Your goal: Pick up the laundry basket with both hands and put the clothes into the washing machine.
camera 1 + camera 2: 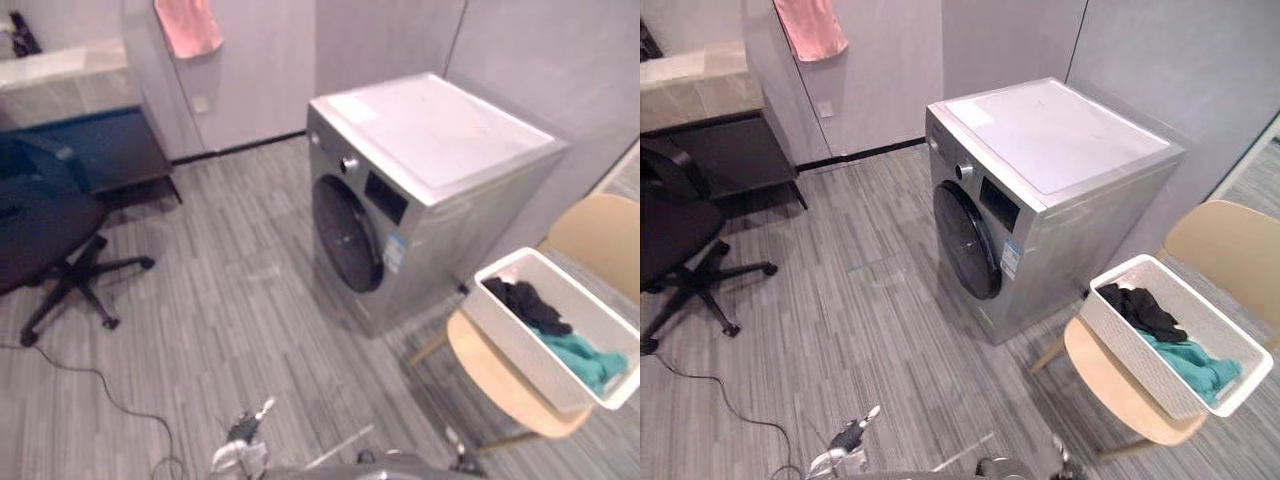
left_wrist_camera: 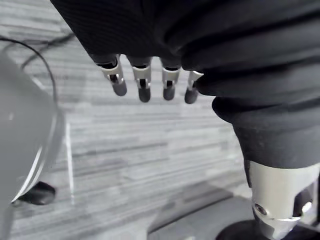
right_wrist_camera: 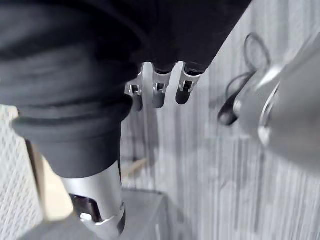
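Your left hand (image 2: 143, 82) hangs over the floor (image 1: 220, 300), fingers loosely straight, empty, your right hand (image 3: 159, 90) likewise, laundry basket (image 1: 1120, 345) of clothes (image 1: 1190, 362) sits across the chair seat (image 1: 1110, 395), beside the shut washing machine (image 1: 1040, 190)

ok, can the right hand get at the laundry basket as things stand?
Probably not yet. The right hand hangs open, fingers toward the floor; the laundry basket sits on the chair off to the robot's right, apart from it. Nothing looks to block the way there.
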